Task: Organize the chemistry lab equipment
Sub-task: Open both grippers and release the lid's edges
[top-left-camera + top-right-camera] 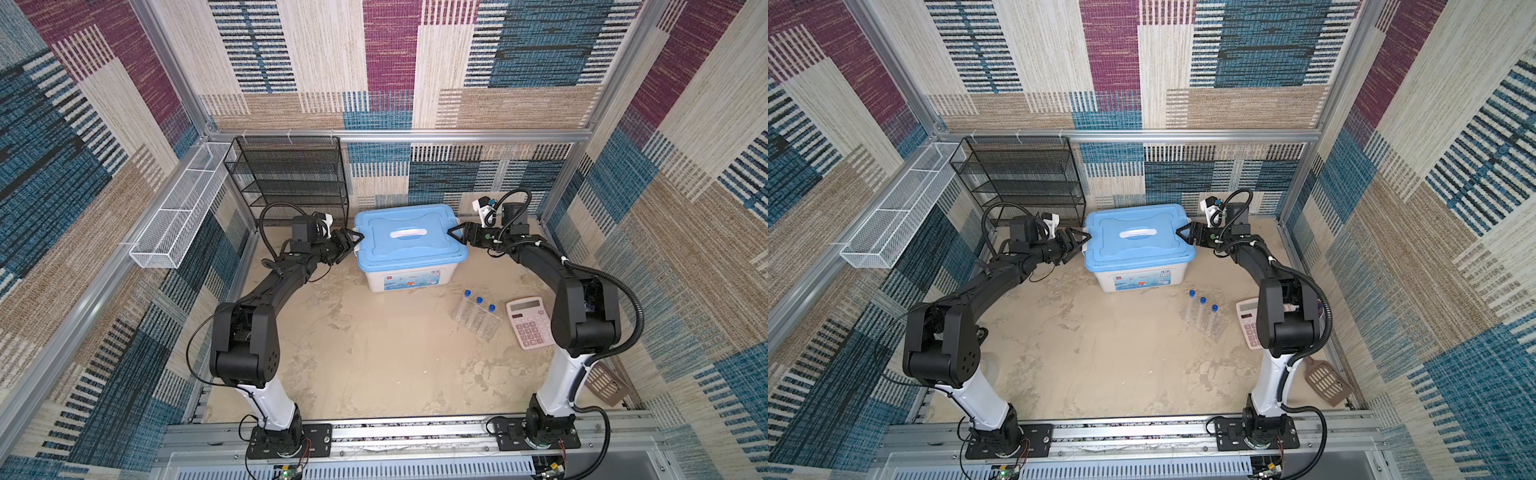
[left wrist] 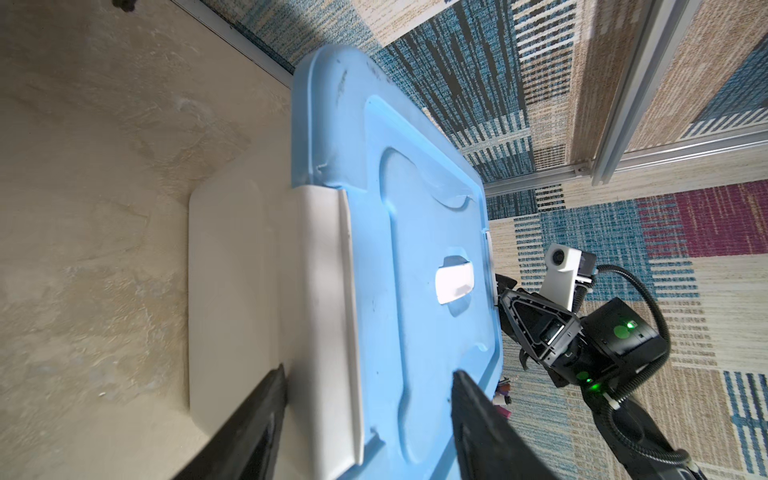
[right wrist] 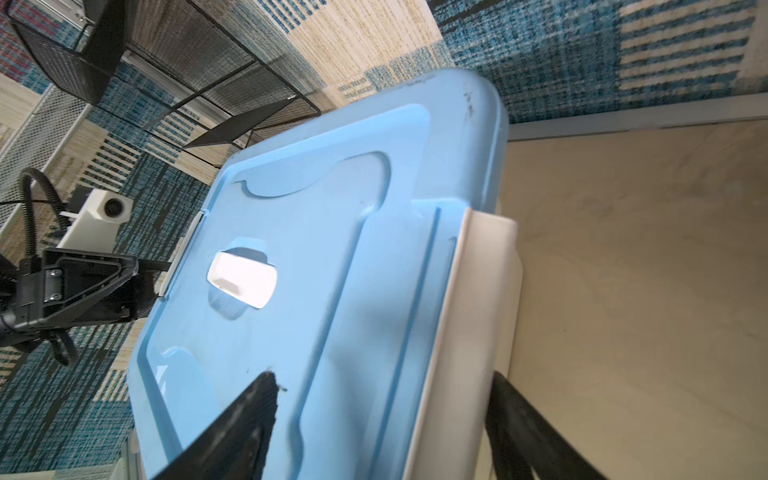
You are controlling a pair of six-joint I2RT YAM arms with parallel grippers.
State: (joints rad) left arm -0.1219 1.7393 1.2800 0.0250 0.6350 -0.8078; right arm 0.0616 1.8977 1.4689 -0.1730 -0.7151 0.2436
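Note:
A white storage box with a light-blue lid (image 1: pixel 409 237) (image 1: pixel 1138 237) stands at the back middle in both top views. My left gripper (image 1: pixel 351 245) (image 2: pixel 370 374) is at the lid's left edge, one finger on top of the lid and the other against the white side latch (image 2: pixel 316 291). My right gripper (image 1: pixel 455 235) (image 3: pixel 382 378) clamps the opposite edge and its latch (image 3: pixel 478 311) the same way. Three blue-capped test tubes (image 1: pixel 478 313) (image 1: pixel 1202 313) lie in a clear rack (image 1: pixel 492 328) at front right of the box. The other lab pieces are out of view.
A pink calculator (image 1: pixel 530 322) lies beside the rack, partly under my right arm. A black mesh shelf (image 1: pixel 291 178) stands at back left, with a white wire basket (image 1: pixel 178 212) on the left wall. A brown slotted scoop (image 1: pixel 1327 380) lies at the right front.

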